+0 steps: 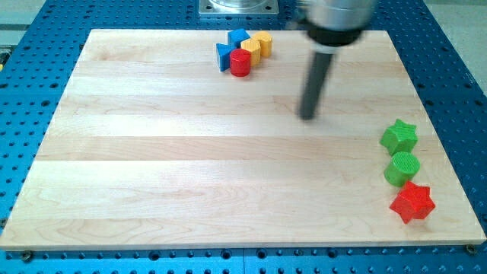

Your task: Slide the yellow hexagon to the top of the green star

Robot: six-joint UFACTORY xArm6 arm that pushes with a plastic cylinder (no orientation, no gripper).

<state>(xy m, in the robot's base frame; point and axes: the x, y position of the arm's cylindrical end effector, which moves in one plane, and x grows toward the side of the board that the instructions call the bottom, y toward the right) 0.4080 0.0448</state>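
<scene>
The yellow hexagon (262, 43) sits near the view's top centre, in a tight cluster with another yellow block (252, 50), a red cylinder (240, 63) and two blue blocks (238, 36) (224, 55). The green star (399, 137) lies at the view's right edge, far from the cluster. My tip (308, 116) rests on the wooden board (190, 167), below and to the right of the yellow hexagon and to the left of and slightly above the green star. It touches no block.
A green cylinder (402, 168) sits just below the green star, and a red star (412, 202) lies below that, near the board's right edge. Blue perforated table (30, 91) surrounds the board.
</scene>
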